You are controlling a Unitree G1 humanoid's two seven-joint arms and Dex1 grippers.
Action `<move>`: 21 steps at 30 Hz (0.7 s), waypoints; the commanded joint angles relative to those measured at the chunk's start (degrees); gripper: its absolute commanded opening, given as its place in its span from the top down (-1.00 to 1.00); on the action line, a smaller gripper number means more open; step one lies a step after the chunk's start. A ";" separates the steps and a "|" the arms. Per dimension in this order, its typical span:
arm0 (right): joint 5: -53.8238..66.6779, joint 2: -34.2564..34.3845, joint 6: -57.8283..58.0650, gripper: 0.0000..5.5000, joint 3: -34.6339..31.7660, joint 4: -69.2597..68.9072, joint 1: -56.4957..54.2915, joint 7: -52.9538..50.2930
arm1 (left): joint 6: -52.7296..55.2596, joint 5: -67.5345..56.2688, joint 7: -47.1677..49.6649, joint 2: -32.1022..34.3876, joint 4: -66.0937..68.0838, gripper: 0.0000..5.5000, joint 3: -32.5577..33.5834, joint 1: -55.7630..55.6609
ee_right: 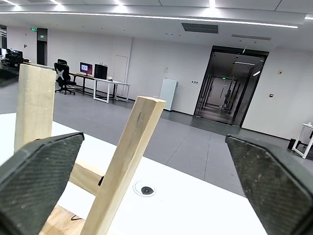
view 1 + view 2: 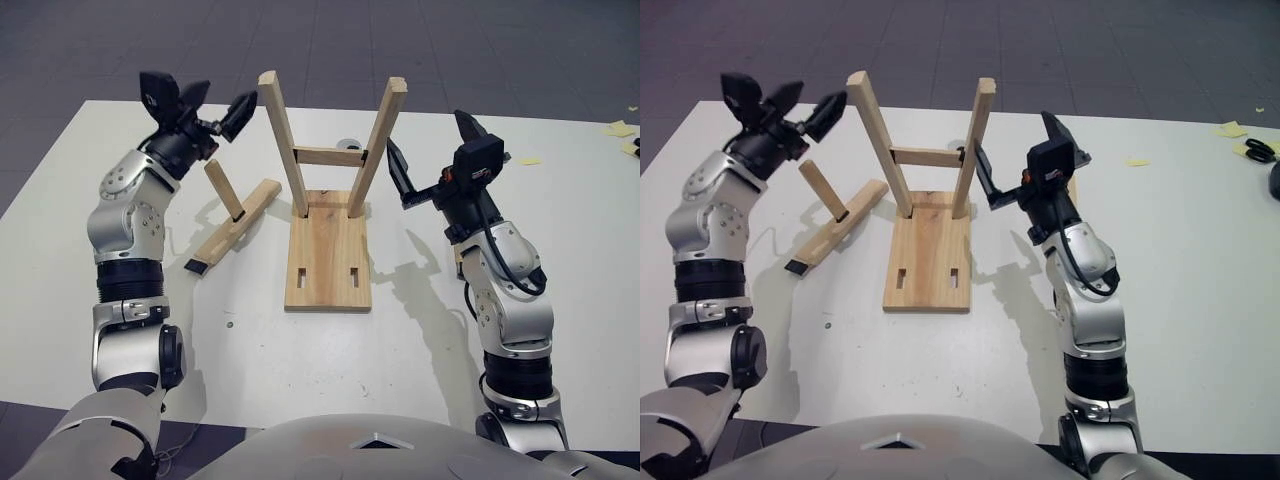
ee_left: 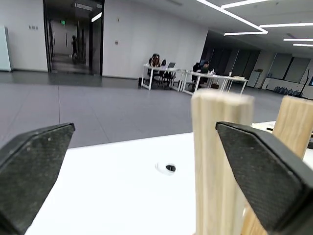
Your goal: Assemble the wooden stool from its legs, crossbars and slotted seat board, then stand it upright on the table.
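White counter (image 2: 300, 360) is carrying all parts. Slotted seat board (image 2: 328, 265) is lying flat at centre. Left leg (image 2: 284, 143) and right leg (image 2: 378, 146) are standing in its far slots, with a crossbar (image 2: 328, 156) bridging them. Loose leg (image 2: 238, 234) is lying left of the board, with a short bar (image 2: 224, 189) sticking up from it. Left jaws are hanging wide open near the left leg's top, gripping nothing. Right jaws are gaping empty near the right leg.

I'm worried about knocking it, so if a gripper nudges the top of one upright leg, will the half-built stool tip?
Probably it rocks or tips rather than slides: the upright legs stand tall at one end of the seat board. The crossbar joining them likely makes them move stiffly together.
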 commanded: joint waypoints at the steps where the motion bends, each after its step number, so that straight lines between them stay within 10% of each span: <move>1: 0.11 0.05 0.43 -0.96 0.11 0.15 -0.07 -0.03 | -0.25 0.19 -0.34 -0.50 0.89 -0.95 0.34 -1.38; 21: -0.18 0.41 0.05 -0.96 0.56 0.56 -0.26 -0.70 | -2.72 2.51 -1.34 -0.03 9.00 -0.95 0.72 -8.36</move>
